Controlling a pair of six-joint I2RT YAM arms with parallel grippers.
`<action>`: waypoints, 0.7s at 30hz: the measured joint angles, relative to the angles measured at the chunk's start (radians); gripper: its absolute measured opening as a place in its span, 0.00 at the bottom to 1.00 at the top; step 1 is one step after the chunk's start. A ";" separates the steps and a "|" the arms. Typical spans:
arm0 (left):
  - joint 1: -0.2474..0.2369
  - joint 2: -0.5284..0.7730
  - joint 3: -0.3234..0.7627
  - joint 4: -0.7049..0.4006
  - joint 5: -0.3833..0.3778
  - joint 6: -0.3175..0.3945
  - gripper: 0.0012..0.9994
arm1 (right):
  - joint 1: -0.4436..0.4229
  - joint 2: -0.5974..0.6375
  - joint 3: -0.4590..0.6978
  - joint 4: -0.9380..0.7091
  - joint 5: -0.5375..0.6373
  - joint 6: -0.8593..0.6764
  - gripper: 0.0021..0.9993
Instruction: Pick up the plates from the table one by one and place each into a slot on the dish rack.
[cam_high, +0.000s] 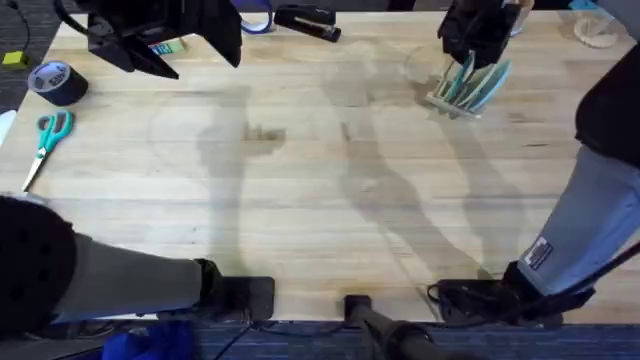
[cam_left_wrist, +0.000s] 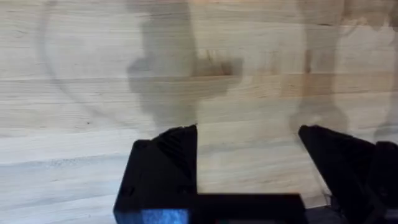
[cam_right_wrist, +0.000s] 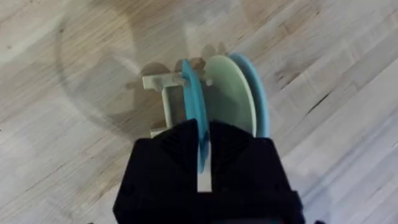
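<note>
The right claw (cam_right_wrist: 204, 152) has let go of the edge of a blue plate (cam_right_wrist: 194, 109) that stands up in the dish rack (cam_right_wrist: 163, 93). Two more plates stand just beside it in the rack. The left claw (cam_left_wrist: 249, 168) is open over the bare counter (cam_left_wrist: 93, 93), well apart from the rack.

Matt grained wood table (cam_high: 330, 190); smooth, perhaps plastic plates (cam_right_wrist: 230, 93).
</note>
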 joint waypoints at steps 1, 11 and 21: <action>0.000 0.000 0.000 0.000 0.000 0.000 0.99 | 0.000 0.000 0.000 0.000 0.000 0.001 0.25; 0.000 0.000 0.000 0.000 0.000 0.000 0.99 | 0.000 0.000 0.000 -0.004 -0.001 -0.037 0.48; 0.000 0.000 0.000 0.000 0.000 0.000 0.99 | 0.000 -0.071 0.033 -0.018 0.000 -0.049 0.59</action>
